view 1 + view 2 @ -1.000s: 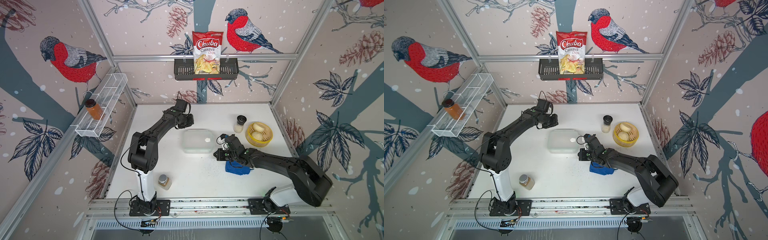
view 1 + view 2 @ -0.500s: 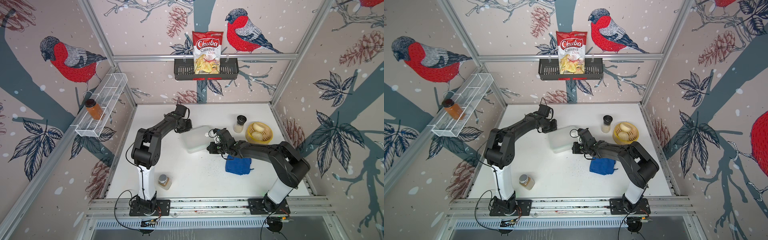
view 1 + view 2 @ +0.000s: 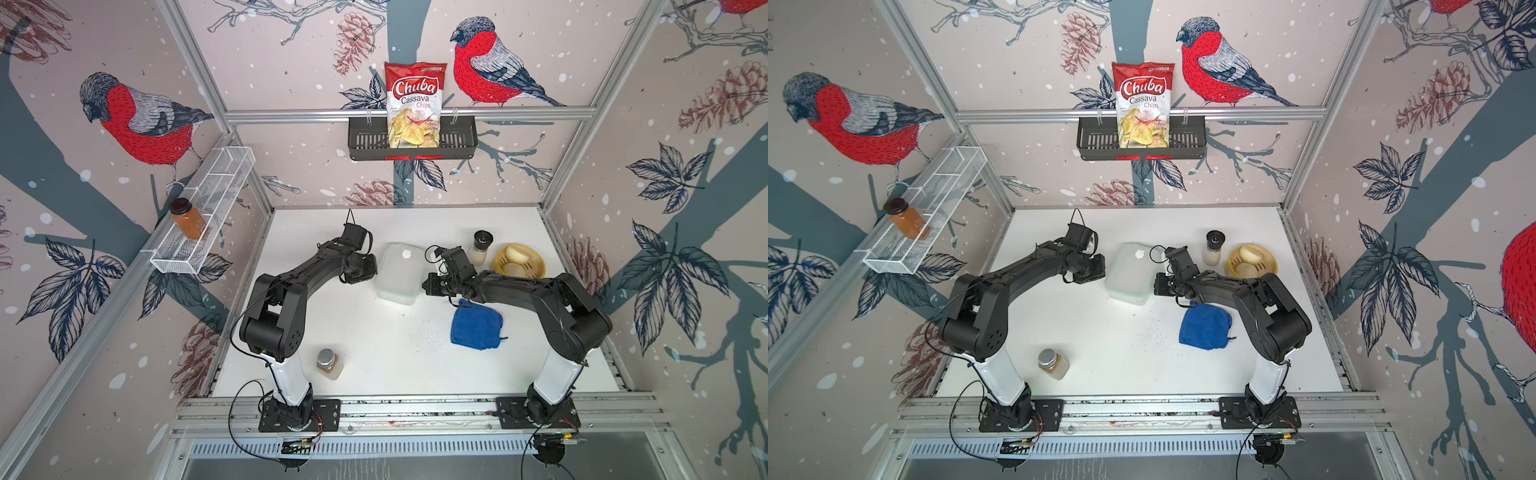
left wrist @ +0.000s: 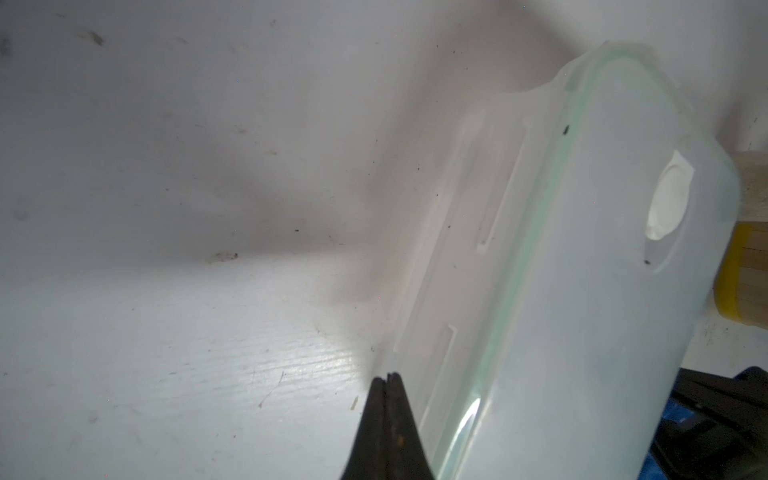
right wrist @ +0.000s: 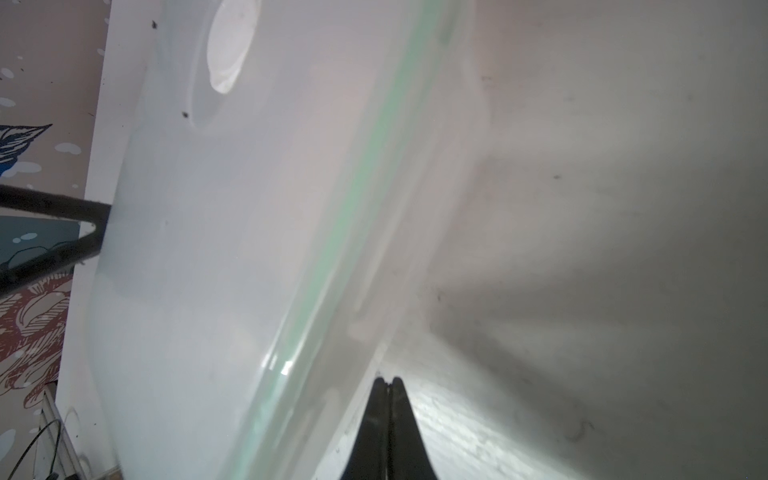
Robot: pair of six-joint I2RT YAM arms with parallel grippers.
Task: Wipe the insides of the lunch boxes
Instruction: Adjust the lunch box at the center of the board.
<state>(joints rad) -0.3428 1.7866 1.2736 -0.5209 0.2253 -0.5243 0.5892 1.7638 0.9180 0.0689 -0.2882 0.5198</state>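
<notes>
Lunch box [image 3: 399,272] btwn L fingers [image 4: 374,419], R fingers [image 5: 401,424]; both closed.

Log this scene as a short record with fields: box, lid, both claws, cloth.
box: translucent lunch box, flanked by both arms
lid: lid sits on the box, white spot facing up
left claw: shut, tips at the box's side flap
right claw: shut, tips beside the opposite side
cloth: blue cloth lying on the table, not held
</notes>
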